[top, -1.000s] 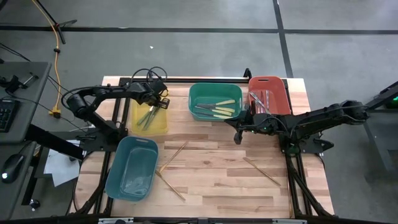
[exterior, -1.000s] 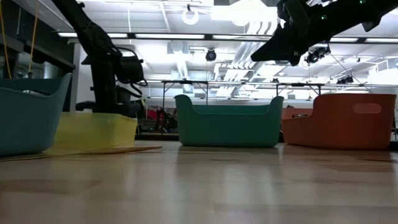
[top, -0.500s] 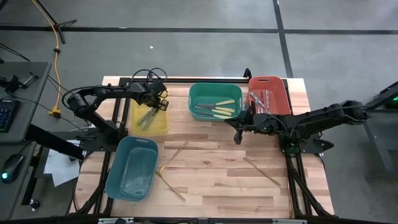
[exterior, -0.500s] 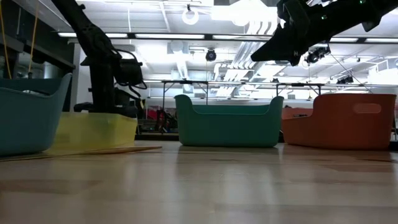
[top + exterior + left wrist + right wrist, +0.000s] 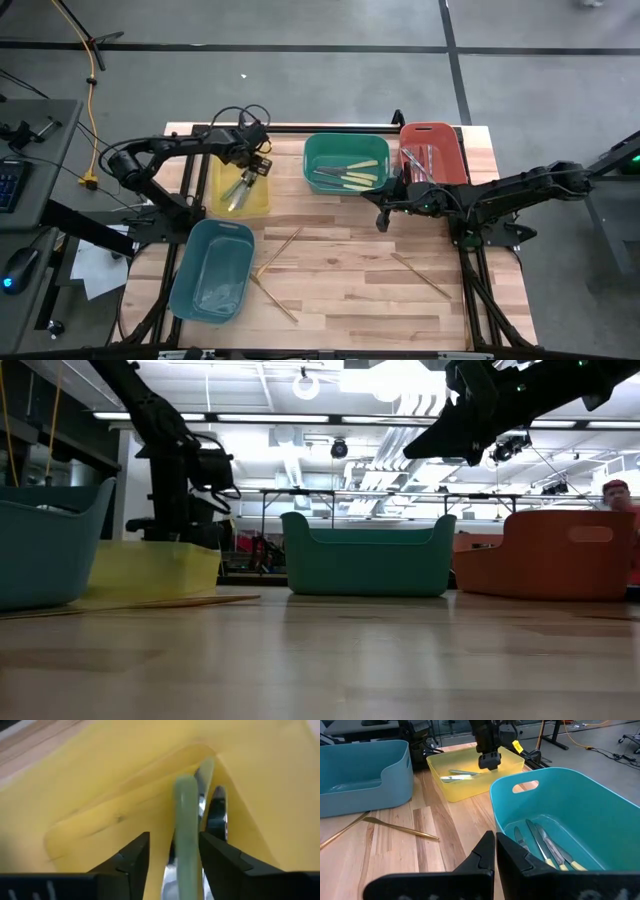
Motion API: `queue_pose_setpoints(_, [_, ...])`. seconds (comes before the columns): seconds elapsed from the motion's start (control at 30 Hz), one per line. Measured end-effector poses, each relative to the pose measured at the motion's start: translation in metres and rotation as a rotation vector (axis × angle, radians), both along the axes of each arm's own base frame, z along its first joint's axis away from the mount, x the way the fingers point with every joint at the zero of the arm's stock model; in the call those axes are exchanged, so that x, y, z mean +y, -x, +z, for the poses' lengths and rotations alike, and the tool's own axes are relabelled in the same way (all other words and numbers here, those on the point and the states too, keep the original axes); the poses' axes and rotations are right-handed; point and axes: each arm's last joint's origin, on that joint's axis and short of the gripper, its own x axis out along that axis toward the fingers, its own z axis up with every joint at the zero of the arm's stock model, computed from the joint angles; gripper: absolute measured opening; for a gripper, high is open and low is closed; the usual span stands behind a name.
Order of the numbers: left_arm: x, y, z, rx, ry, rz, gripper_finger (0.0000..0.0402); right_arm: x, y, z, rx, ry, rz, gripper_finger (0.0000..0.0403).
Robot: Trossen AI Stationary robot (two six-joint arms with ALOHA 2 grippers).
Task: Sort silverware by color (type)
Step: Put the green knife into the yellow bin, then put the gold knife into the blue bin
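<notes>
yellow plastic walls fill the left wrist view: the left gripper (image 5: 172,857) hangs over the rectangular yellow bin (image 5: 262,205) at the table's back left, its dark fingers (image 5: 131,857) spread apart with a green-handled utensil (image 5: 185,815) lying between them, seemingly let go and resting with other green-handled silverware (image 5: 238,188) in that bin. the right gripper (image 5: 495,852), fingers pressed together and holding nothing, hovers by the front edge of the green rectangular bin (image 5: 312,165), which holds yellow-handled knives (image 5: 358,176). several gold metal utensils (image 5: 419,274) lie unsorted on the wooden table (image 5: 350,300). my worry: if the left arm lifts off at a slant, a finger could catch the green handle and flick it out, or nudge the light bin. no brand, label or writing is readable anywhere.
</notes>
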Motion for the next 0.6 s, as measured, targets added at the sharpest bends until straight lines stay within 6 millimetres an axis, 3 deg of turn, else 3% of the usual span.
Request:
queue_pose_setpoints(0.27, [0.007, -0.006, 0.028, 0.015, -0.001, -0.027, 0.0177, 0.0, 0.0, 0.0, 0.0, 0.0, 0.0, 0.0])
queue_pose_setpoints(0.6, [-0.013, 0.011, 0.106, -0.265, -0.273, -0.06, 0.0177, 0.0, 0.0, 0.0, 0.0, 0.0, 0.0, 0.0])
